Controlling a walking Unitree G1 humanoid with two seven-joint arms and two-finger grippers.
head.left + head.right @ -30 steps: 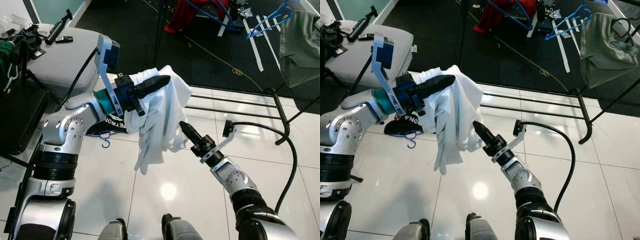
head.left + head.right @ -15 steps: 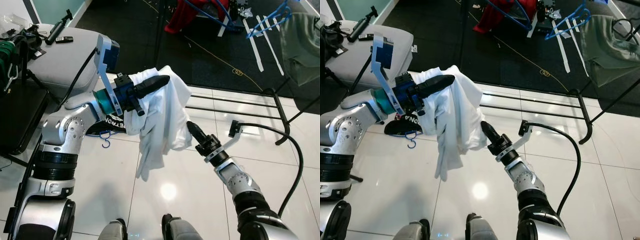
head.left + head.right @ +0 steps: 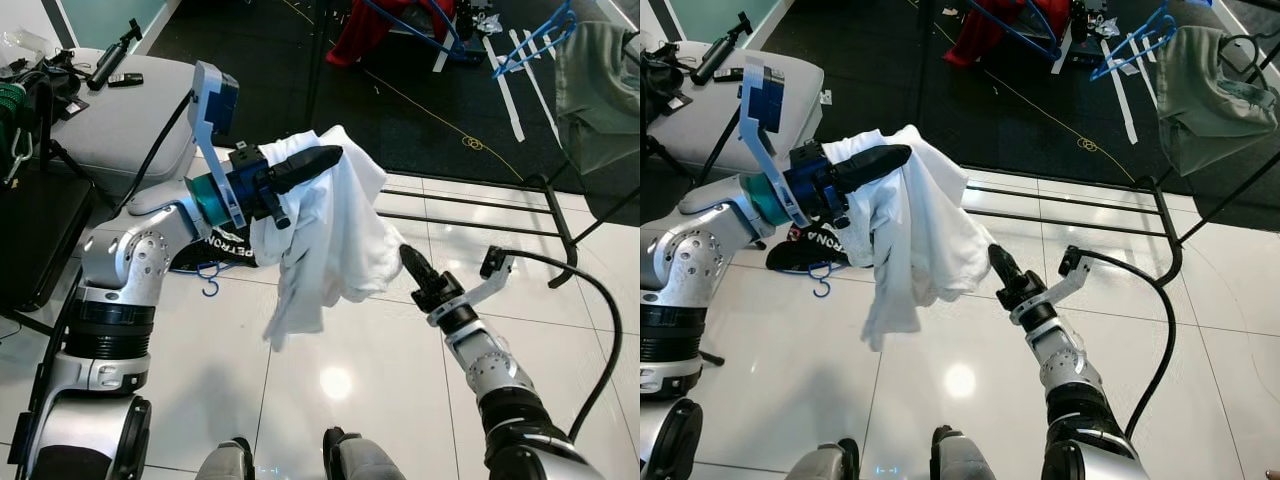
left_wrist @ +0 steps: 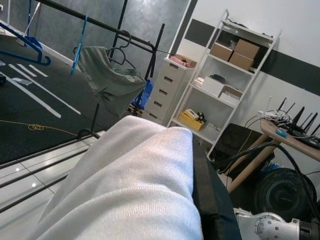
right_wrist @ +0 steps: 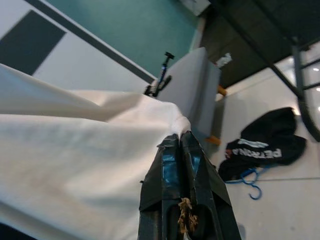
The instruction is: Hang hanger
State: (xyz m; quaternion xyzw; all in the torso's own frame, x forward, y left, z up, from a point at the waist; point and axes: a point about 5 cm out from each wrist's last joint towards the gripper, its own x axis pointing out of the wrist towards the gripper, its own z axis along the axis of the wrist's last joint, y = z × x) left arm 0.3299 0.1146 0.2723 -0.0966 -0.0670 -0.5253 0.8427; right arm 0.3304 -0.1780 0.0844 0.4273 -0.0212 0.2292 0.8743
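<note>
Blue hanger [image 3: 209,279] on floor tiles at 9 o'clock, white shirt [image 3: 330,235] draped over left gripper [image 3: 318,160] (jaws hidden, cannot tell), right gripper [image 5: 180,140] pinched shut on shirt edge.

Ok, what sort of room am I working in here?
Probably a lab or studio set up for laundry work, not a lived-in home: a clothes rail with a green shirt on a hanger, a white shelving unit holding boxes, and tape lines on the dark floor mat.
</note>
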